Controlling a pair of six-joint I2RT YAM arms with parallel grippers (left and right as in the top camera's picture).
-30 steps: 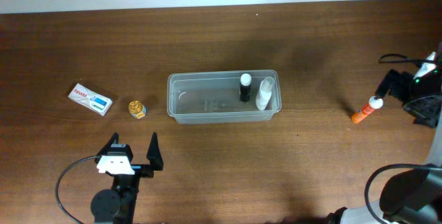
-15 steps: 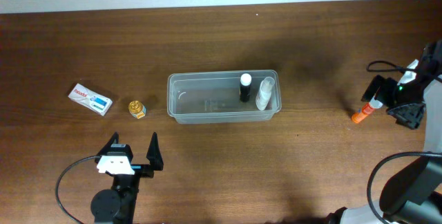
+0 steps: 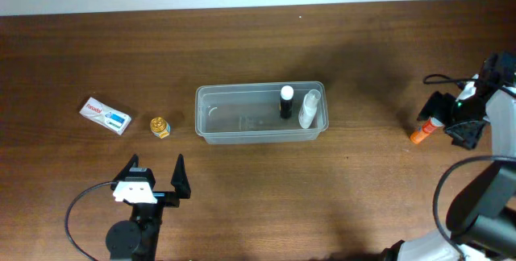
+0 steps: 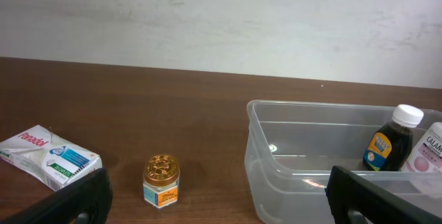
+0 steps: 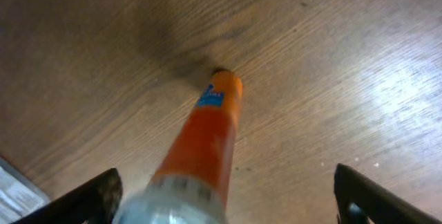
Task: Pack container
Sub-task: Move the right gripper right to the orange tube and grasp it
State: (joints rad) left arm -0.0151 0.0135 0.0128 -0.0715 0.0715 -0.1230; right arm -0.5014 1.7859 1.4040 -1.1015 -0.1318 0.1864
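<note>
Brown wooden desk (image 3: 258,35): I log right end effector (image 5: 224,181) wide astride orange white-capped tube (image 5: 207,134), left end effector (image 3: 156,162) likewise wide.

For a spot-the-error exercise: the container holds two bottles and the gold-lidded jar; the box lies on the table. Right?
No. The jar is not in the container; it stands on the table beside it, as the overhead view shows. The dark bottle and pale bottle are inside, and the box lies on the table.
</note>
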